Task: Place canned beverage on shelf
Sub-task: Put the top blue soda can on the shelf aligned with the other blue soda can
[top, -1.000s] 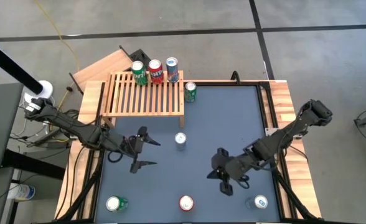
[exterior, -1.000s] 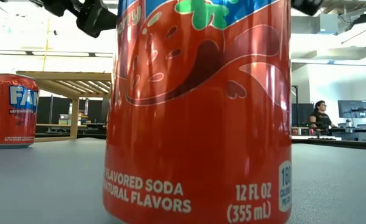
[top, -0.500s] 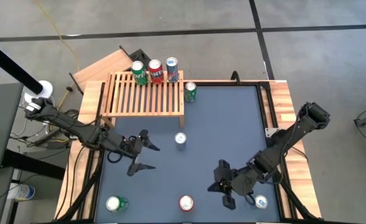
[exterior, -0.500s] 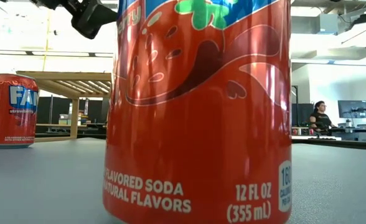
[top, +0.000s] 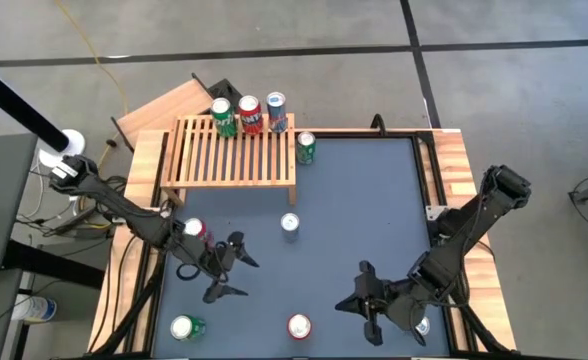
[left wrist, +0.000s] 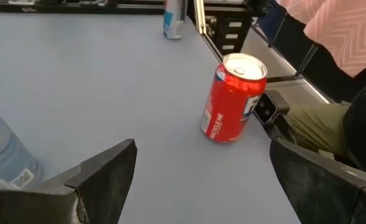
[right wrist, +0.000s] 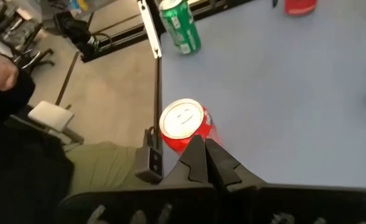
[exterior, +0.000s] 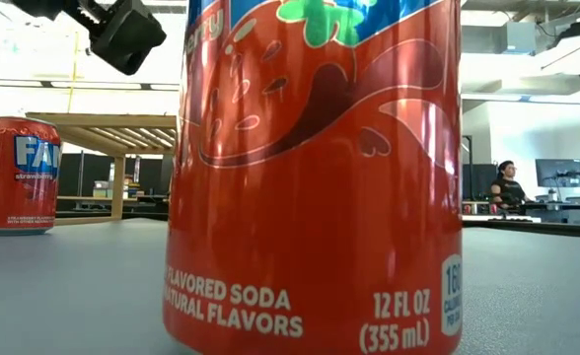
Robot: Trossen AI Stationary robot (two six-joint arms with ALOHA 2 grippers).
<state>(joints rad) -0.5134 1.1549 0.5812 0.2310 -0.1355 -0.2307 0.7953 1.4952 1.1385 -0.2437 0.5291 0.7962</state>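
The slatted wooden shelf (top: 232, 158) stands at the table's far left, with a green can (top: 222, 117), a red can (top: 249, 115) and a blue can (top: 276, 110) upright along its far edge. My left gripper (top: 242, 276) hovers open and empty at the table's left, pointing toward the red can (top: 299, 326) at the near edge. That can also shows in the left wrist view (left wrist: 233, 99). My right gripper (top: 341, 302) is shut and empty to the right of this can, which shows beyond its fingertips in the right wrist view (right wrist: 183, 124).
More cans stand upright on the table: green (top: 306, 147) beside the shelf, pale (top: 290, 224) in the middle, red (top: 194, 230) at the left, green (top: 186, 327) near left, blue (top: 419, 325) half under my right arm. A plain board (top: 164, 105) lies behind the shelf. A person's legs (right wrist: 108, 168) are at the near edge.
Both grippers have gone toward the table's near edge. My left arm has uncovered the red can at the table's left. My right arm has come over the blue can at the near right. No can has moved.
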